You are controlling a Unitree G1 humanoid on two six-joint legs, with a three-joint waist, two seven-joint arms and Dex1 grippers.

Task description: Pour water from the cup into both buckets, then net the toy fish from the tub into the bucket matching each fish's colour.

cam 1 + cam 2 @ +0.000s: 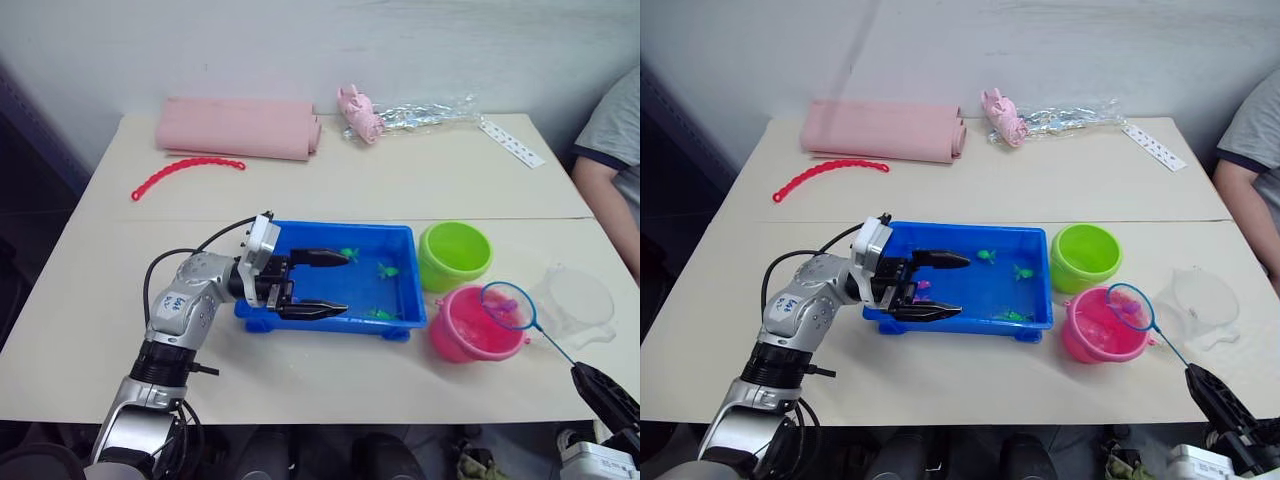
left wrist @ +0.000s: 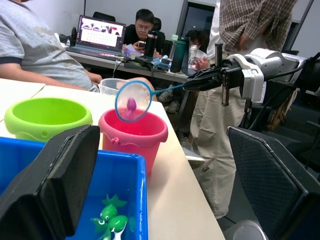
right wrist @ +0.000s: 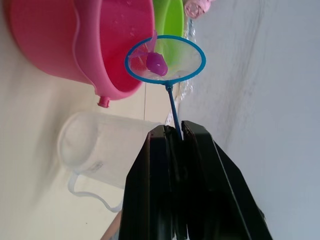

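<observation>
The blue tub [image 1: 340, 227] sits mid-table with green toy fish [image 1: 388, 269] in it and a pink one [image 1: 923, 285] near its left end. My left gripper [image 1: 348, 283] hangs open over that left end, holding nothing. At the table's front right, my right gripper [image 1: 580, 372] is shut on the net's thin handle. The net [image 1: 507, 306] hovers over the pink bucket [image 1: 470, 335] with a magenta fish [image 3: 156, 62] lying in its mesh. The green bucket [image 1: 455, 252] stands just behind the pink one. The clear cup [image 1: 575, 300] stands upright to the right of the pink bucket.
A folded pink cloth [image 1: 238, 127], a red bead chain [image 1: 185, 172], a pink toy with a plastic bag [image 1: 360, 112] and a white strip [image 1: 510, 140] lie along the back of the table. A person [image 1: 612, 170] sits at the right edge.
</observation>
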